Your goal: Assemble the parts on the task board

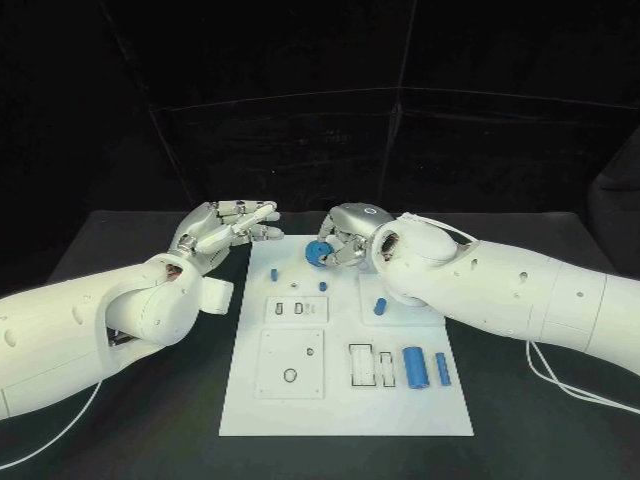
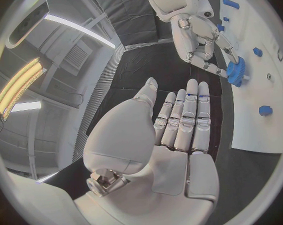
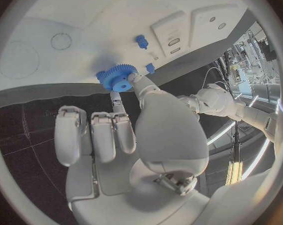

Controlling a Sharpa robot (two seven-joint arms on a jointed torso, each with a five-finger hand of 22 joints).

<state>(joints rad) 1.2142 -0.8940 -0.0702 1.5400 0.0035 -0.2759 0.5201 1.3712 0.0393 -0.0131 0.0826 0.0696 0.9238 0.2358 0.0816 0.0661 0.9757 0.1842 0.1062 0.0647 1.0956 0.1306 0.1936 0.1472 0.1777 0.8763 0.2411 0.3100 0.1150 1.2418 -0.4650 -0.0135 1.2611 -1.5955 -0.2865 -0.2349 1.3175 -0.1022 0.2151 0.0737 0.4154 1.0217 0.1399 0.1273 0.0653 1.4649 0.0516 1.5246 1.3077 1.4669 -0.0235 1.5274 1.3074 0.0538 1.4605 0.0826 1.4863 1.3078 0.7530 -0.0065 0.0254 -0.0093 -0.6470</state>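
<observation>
Task board [image 1: 346, 400] lies mid surface [image 1: 551, 420], long side running away from robot. Left robot hand [image 1: 222, 228] beside board's far left corner, off board, fingers straight, holding nothing. Right robot hand [image 1: 352, 235] over board's far end, pinching gear [image 1: 320, 253]. Small peg [image 1: 276, 273] on board's far left part, just nearer than gear. Another part [image 1: 381, 306] right of board's middle. Two cylinders [image 1: 417, 369] side by side at near right, beside rectangular recesses.
</observation>
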